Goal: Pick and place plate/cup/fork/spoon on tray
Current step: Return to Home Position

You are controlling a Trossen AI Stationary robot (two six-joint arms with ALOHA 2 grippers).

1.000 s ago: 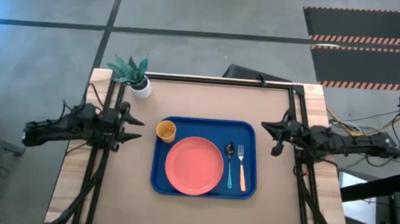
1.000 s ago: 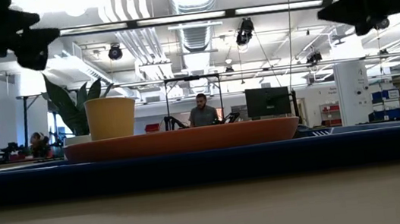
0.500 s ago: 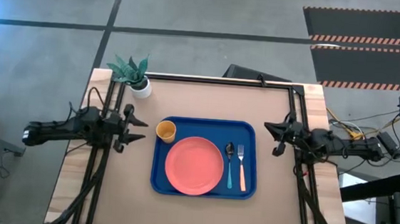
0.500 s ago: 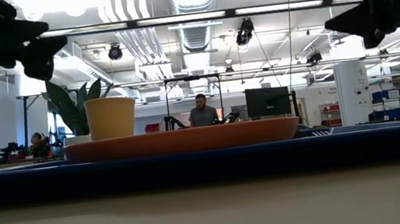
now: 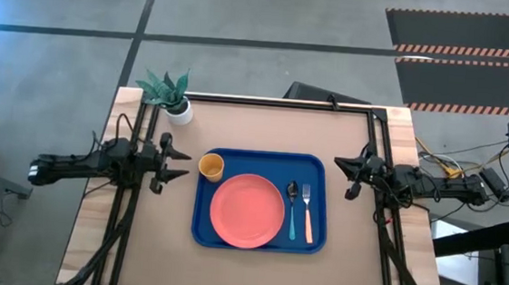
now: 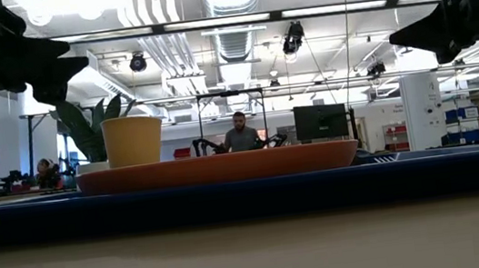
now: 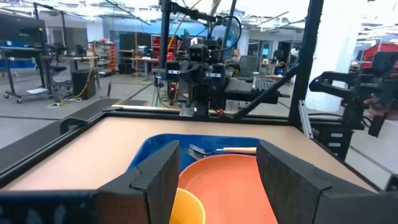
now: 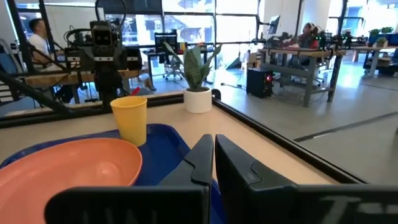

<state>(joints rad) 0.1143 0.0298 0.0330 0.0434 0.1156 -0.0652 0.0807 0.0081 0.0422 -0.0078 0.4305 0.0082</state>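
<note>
The blue tray (image 5: pixel 202 231) lies in the middle of the table. On it rest the coral-pink plate (image 5: pixel 247 210), the orange-yellow cup (image 5: pixel 211 166) at its far left corner, the blue-handled spoon (image 5: pixel 292 209) and the orange-handled fork (image 5: pixel 307 212) side by side on its right part. My left gripper (image 5: pixel 180 164) hovers open and empty just left of the tray, pointing at it; its wrist view (image 7: pixel 217 180) looks over the cup and plate. My right gripper (image 5: pixel 345 177) hovers shut and empty just right of the tray (image 8: pixel 213 155).
A white pot with a green plant (image 5: pixel 178 107) stands at the table's far left corner. Black frame rails run along the table's left, right and far edges (image 5: pixel 276 102). Bare tabletop lies between the tray and the near edge. People sit at desks in the room beyond.
My left gripper has gone toward the tray and sunk a little. My right gripper has sunk a little as its arm drew back toward the right edge. The tableware on the tray has stayed still.
</note>
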